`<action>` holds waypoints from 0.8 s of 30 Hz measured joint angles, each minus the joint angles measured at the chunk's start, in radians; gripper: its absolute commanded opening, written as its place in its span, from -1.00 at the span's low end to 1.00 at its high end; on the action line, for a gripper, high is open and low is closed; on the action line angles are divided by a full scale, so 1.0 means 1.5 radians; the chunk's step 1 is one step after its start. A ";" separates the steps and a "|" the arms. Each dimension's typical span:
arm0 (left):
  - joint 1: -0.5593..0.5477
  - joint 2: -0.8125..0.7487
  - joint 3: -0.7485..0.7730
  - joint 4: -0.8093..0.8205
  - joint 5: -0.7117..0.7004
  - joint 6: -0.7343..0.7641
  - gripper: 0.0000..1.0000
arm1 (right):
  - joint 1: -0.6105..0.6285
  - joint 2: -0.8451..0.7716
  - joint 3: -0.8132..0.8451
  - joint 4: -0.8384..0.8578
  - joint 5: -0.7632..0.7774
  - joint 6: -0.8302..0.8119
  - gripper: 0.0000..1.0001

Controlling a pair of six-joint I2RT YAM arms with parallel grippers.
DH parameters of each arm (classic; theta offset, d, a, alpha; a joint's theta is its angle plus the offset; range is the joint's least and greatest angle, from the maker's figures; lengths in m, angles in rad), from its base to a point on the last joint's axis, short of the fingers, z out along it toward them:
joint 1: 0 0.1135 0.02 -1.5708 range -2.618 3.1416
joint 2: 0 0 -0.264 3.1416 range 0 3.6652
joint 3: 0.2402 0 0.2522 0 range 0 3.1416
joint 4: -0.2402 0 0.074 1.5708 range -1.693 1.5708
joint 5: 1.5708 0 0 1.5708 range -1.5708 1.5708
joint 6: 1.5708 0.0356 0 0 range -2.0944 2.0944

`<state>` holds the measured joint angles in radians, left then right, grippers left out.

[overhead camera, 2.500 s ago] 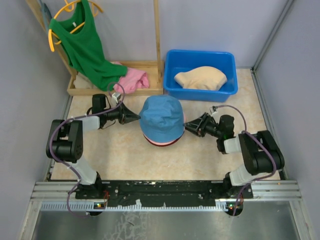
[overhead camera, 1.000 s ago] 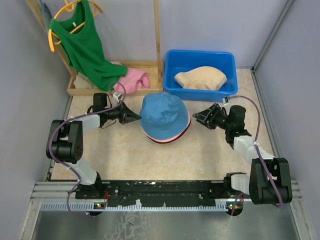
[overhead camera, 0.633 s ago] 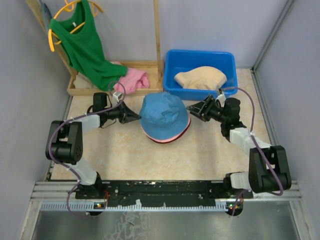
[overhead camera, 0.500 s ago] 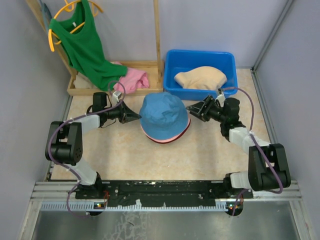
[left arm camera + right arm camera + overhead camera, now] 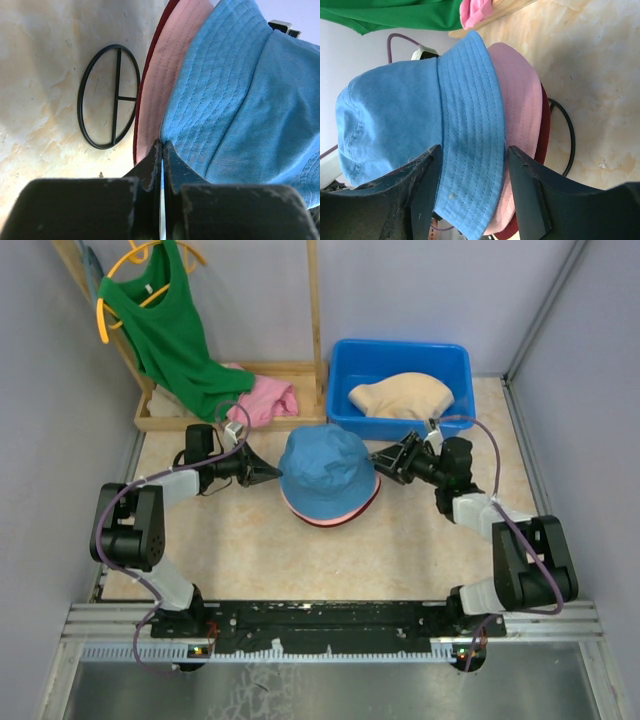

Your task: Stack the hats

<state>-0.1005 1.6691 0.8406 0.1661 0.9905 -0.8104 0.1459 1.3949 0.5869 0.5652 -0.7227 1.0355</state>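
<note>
Three hats are stacked mid-table: the blue hat on top, the pink hat under it, and the dark red hat at the bottom showing only its rim. The beige hat lies in the blue bin. My left gripper is shut on the left edge of the blue hat, beside the pink brim. My right gripper is open at the stack's right side, its fingers straddling the blue brim without pinching it. The pink hat and the dark red hat sit below.
A wooden rack stands at the back left with a green shirt on a yellow hanger and a bright pink cloth on its base. A black stand's ring base lies on the table under the stack. Grey walls close in on both sides.
My right arm moved higher at the blue hat's right brim, its jaws a little wider. The left arm stayed put and the stack turned a little.
</note>
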 measured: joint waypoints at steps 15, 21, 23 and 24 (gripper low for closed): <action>-0.004 -0.001 -0.001 -0.001 -0.001 0.000 -1.00 | 0.025 0.024 -0.030 0.068 -0.005 0.050 -0.88; -0.004 -0.001 -0.001 -0.001 -0.002 0.000 -1.00 | 0.025 0.023 -0.052 0.073 -0.003 0.061 -1.00; -0.004 -0.001 -0.001 -0.001 -0.002 0.000 -1.00 | 0.025 0.022 -0.066 0.077 -0.002 0.061 -1.00; -0.004 -0.001 -0.001 -0.001 -0.002 0.000 -1.00 | 0.024 0.022 -0.075 0.083 -0.002 0.061 -1.00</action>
<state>-0.1070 1.6676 0.8391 0.1650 0.9878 -0.8104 0.1825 1.4277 0.4740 0.6899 -0.7258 1.1271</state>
